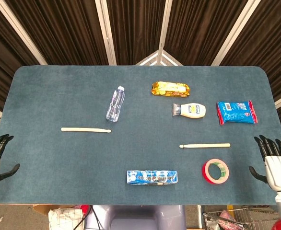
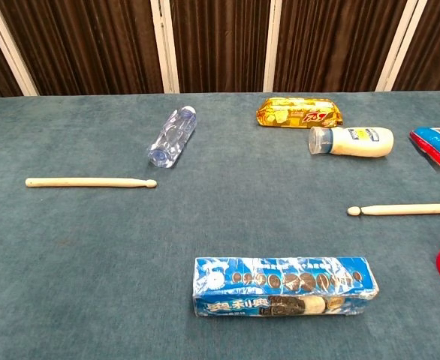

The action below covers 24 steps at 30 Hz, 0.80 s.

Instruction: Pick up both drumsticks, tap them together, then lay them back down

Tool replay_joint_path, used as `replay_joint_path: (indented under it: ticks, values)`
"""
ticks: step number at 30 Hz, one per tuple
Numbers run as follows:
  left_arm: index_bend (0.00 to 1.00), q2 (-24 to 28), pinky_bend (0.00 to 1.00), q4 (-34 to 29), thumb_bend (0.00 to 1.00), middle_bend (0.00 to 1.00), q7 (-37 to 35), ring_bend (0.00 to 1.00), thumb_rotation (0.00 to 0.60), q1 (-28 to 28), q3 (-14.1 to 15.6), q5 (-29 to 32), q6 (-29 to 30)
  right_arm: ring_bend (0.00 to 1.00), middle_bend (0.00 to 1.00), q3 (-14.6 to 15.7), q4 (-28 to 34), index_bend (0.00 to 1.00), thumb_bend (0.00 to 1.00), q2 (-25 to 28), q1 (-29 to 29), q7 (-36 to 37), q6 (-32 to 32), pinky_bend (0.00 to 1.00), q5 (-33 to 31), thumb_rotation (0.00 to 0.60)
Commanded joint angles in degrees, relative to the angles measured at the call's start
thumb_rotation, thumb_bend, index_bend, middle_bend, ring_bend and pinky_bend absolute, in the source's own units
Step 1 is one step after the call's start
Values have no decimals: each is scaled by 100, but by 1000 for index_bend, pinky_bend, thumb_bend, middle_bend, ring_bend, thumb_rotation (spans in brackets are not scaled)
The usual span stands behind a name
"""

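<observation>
Blue table (image 1: pixel 59 91): left drumstick (image 1: pixel 86 130) tip right, right drumstick (image 1: pixel 205 145) tip left (both crosswise).

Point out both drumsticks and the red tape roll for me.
left drumstick (image 1: pixel 85 129), head view, mid-shaft.
right drumstick (image 1: pixel 205 145), head view, mid-shaft.
red tape roll (image 1: pixel 209 175), head view, on its near red rim.

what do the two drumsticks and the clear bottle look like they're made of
Both pale cream tapered drumsticks, the left one and the right one, look like bare, unlacquered wood: matte, even colour, no glare. The clear ribbed water bottle lying on its side looks like thin glossy plastic: see-through, with bright highlights on its ridges.
</observation>
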<state>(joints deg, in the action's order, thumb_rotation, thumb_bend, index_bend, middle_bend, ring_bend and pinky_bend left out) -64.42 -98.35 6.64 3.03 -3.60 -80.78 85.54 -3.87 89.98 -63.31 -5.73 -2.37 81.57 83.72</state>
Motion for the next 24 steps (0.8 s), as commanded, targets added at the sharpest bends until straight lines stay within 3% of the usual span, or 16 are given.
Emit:
replay_joint_path:
  ticks: [1, 14, 24]
  values:
    - [162, 7, 0, -29, 310, 113, -89, 0, 600, 28, -34, 33, -37, 146, 114, -22, -38, 158, 285, -67, -66, 64, -122, 0, -53, 600]
    - [162, -47, 0, 95, 309, 113, 26, 0, 600, 129, -131, 284, -203, 215, 314, -503, -92, 364, 286, -560, -1170, -876, -1411, 0, -549, 600]
    - [162, -21, 0, 95, 310, 113, 20, 0, 600, 119, -120, 304, -197, 243, 360, -698, -248, 423, 285, -1152, -1819, -2040, -2263, 0, -1694, 600]
